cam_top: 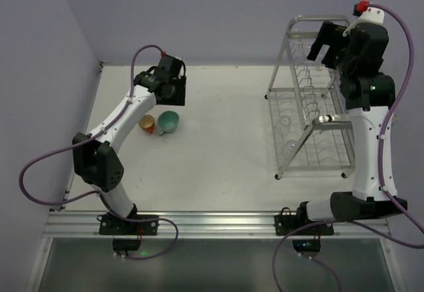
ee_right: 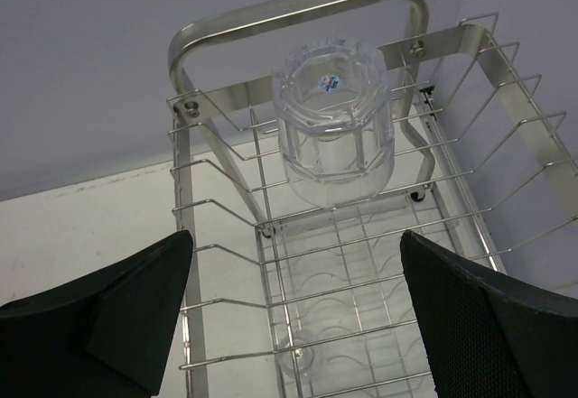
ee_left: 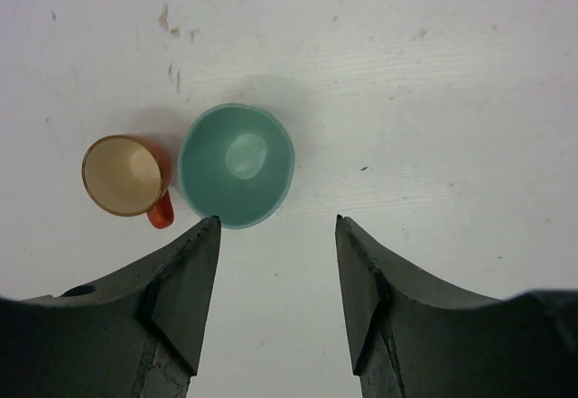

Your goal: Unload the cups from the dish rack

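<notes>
Left gripper [ee_left: 278, 222] about half open, empty, over surface [ee_left: 433, 100] near mint-green mug [ee_left: 236, 165]; orange-red mug [ee_left: 126, 175] just beside. Right gripper [ee_right: 296, 236] wide, facing glass tumbler [ee_right: 335, 118] in dish rack [ee_right: 298, 10].

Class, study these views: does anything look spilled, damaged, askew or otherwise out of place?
Nothing stands out. The orange-red mug and mint-green mug stand upright, side by side on the table. The glass tumbler sits apparently base-up in the dish rack, normal for draining. Only a few small specks mark the table.
</notes>
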